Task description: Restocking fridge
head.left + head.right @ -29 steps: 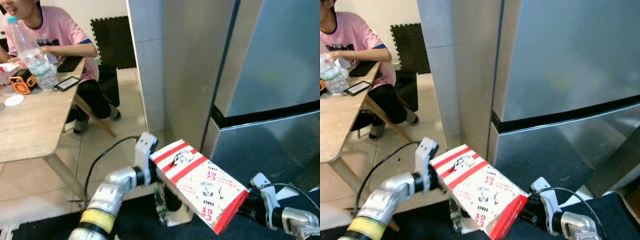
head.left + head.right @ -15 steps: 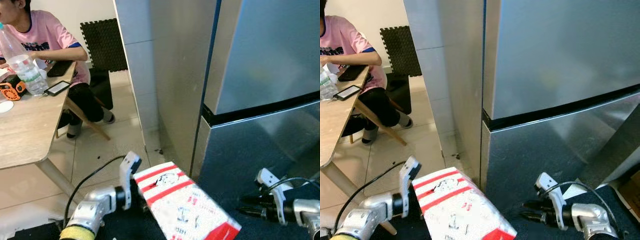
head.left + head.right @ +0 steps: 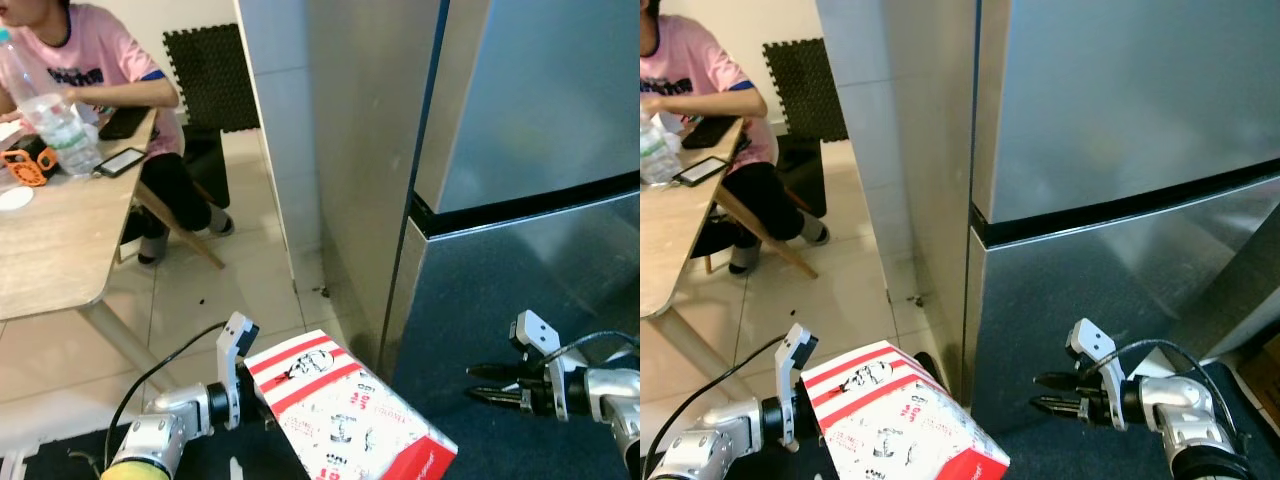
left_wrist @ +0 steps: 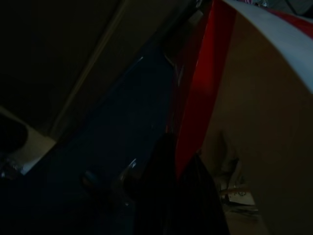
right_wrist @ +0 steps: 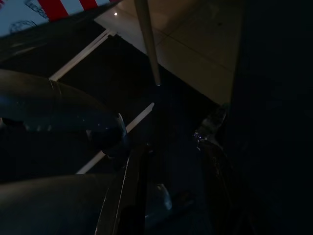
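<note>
Fridge (image 3: 1120, 130) stands shut straight ahead, its door edge nearer the right gripper (image 3: 1040, 395), whose fingers are parted, empty, pointing left across the lower door. Left gripper (image 3: 262, 418) clamps the red-striped carton (image 3: 340, 420), long axis running rightward.

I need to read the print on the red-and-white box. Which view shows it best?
Left eye view: the box lies lit, top face up, in the left gripper. Right eye view crops it; left wrist view shows a dark edge.
</note>
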You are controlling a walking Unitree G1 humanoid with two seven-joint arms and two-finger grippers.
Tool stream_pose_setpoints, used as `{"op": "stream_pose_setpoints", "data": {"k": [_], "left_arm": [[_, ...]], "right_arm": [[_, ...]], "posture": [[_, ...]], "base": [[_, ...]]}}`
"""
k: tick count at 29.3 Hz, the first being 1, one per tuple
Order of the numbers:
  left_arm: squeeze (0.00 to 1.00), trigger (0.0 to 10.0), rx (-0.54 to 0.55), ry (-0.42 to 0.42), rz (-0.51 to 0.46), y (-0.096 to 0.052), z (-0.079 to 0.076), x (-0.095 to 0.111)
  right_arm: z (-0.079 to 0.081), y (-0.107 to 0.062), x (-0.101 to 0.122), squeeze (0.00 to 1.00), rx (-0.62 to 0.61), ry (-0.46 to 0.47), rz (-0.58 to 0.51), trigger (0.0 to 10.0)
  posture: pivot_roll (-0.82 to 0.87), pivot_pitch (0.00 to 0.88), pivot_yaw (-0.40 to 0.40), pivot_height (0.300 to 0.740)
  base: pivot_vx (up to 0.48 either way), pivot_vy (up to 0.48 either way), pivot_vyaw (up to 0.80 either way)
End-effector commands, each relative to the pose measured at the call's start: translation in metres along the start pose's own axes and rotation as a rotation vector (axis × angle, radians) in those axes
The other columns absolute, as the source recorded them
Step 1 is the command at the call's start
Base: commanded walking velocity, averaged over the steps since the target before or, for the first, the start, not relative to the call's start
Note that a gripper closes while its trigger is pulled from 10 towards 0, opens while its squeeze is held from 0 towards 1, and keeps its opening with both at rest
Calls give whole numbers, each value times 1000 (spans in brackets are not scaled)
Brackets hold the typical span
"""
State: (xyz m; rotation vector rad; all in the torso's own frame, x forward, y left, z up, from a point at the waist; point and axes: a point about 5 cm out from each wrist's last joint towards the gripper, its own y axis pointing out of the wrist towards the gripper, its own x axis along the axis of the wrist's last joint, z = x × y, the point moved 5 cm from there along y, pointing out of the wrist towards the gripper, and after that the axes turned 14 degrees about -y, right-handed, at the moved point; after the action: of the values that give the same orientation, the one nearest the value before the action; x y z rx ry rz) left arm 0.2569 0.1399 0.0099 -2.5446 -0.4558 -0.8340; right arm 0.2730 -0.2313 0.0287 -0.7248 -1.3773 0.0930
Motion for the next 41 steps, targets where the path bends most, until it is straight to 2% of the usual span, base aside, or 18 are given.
{"op": "stream_pose_setpoints", "data": {"k": [1,4,7,9,12,18,22,23,28,30,33,37,38,40,41], "left_arm": [[0,10000,30,14,23,-10,7,-2],[0,10000,24,14,31,-9,7,-4],[0,10000,11,9,27,-5,5,-6],[0,10000,11,7,23,-4,5,-6],[0,10000,11,9,24,-1,5,-7],[0,10000,18,35,16,7,4,-3],[0,10000,50,91,-4,13,6,5],[0,10000,54,101,-43,17,5,12],[0,10000,45,101,-50,20,3,13],[0,10000,48,94,-50,22,3,12],[0,10000,75,105,-46,21,8,11],[0,10000,96,128,-40,17,12,14],[0,10000,96,128,-40,17,12,14],[0,10000,131,156,-35,10,18,18],[0,10000,131,156,-35,10,18,18]], "right_arm": [[0,-4,5,0,16,-25,3,10000],[-2,-5,10,0,17,-39,-5,10000],[-6,-6,29,0,20,-101,-37,10000],[-6,-5,33,0,20,-113,-44,10000],[-12,3,52,0,-13,-164,-104,10000],[-14,10,63,0,-29,-207,-117,10000],[-17,15,74,0,-45,-244,-132,10000],[-15,16,79,0,-35,-258,-136,10000],[-15,19,83,0,-34,-284,-130,10000],[-19,22,90,0,-60,-310,-137,10000],[-27,23,109,0,-99,-348,-179,10000],[-32,21,133,0,-88,-425,-210,10000],[-32,21,133,0,-88,-425,-210,10000],[-36,18,153,0,-76,-491,-234,10000],[-36,18,153,0,-76,-491,-234,10000]], "posture": [[-62,57,28,740],[-62,57,28,740],[-67,58,24,740],[-67,58,24,740],[-67,58,24,740],[-64,60,27,740],[-63,56,23,740],[-64,55,21,740],[-67,59,14,740],[-71,60,11,740],[-71,61,10,740],[-71,66,13,740],[-71,66,13,740],[-67,71,11,740],[-67,71,11,740]], "base": [[-326,0,0],[-326,0,0],[-315,0,0],[-304,0,0],[-181,0,0],[0,0,0],[0,0,0],[0,-465,0],[0,-457,0],[127,-191,0],[0,0,0],[0,0,0],[0,0,0],[0,0,0],[0,0,0]]}}
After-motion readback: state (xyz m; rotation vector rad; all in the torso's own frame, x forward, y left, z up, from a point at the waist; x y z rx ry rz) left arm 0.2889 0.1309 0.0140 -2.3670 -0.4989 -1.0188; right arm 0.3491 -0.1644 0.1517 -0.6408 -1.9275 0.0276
